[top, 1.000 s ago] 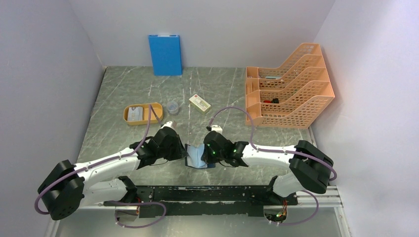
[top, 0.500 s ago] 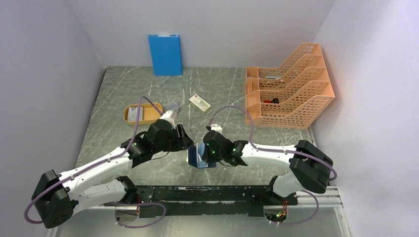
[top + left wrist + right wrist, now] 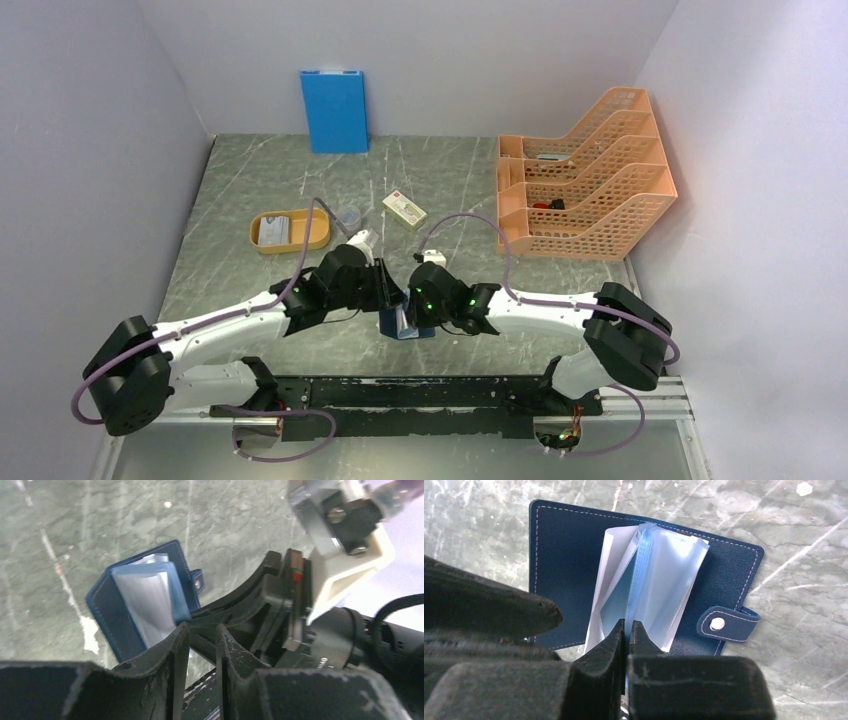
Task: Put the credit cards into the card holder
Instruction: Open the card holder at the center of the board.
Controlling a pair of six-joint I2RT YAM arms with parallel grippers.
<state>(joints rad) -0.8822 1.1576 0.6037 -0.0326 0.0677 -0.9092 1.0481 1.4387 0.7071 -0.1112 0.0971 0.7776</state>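
The right pincer (image 3: 628, 626) was closed. Its two fingertips pressed together on the near edge of the clear sleeves (image 3: 674, 580) that fanned out from the spine of the card holder (image 3: 564, 555). The card holder was spread open directly ahead of this pincer's tips, over the grey marbled surface (image 3: 799, 555). Its snap tab (image 3: 724, 624) lay to the right of the tips. Whether the navy cover rested on the surface or was raised off it could not be determined.

The left pincer (image 3: 202, 630) stood with its jaws a narrow gap apart and nothing visible between them. Its tips pointed toward the right pincer and were just beside it. The open card holder sat just ahead and to the left of its tips.

The credit cards (image 3: 273, 231), seen only as a pale rectangle, lay in the orange tray (image 3: 320, 232). The tray was beyond and to the left of the left pincer, well apart from both pincers.
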